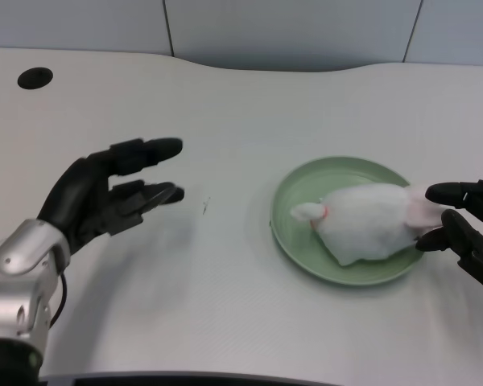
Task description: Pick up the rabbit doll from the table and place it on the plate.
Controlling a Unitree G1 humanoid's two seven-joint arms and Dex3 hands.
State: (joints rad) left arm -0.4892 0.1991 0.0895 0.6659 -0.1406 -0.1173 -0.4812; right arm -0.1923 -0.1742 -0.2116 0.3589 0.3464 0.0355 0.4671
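On the table: everything below sits or hovers above this one white surface.
Table (225, 104): white, filling almost the whole head view; a pale wall panel runs along its far edge.
Left arm (20, 277): silver forearm entering from the lower left corner, with a black cable looping beside the wrist.
Plate (294, 249): round, light green, right of centre, lying flat on the table.
Rabbit doll (366, 221): white plush, lying on the plate, its body covering the plate's right half; a pink-lined ear reaches over the right rim.
Left hand (105, 197): black, over the table's left half, well apart from the plate and the doll; it holds nothing.
Fingers (149, 149): spread apart and stretched toward the right, touching no object.
Right hand (467, 221): black, at the right edge, its fingertips just beside the doll's ear.
Hole (35, 78): small dark oval in the table top, far left corner.
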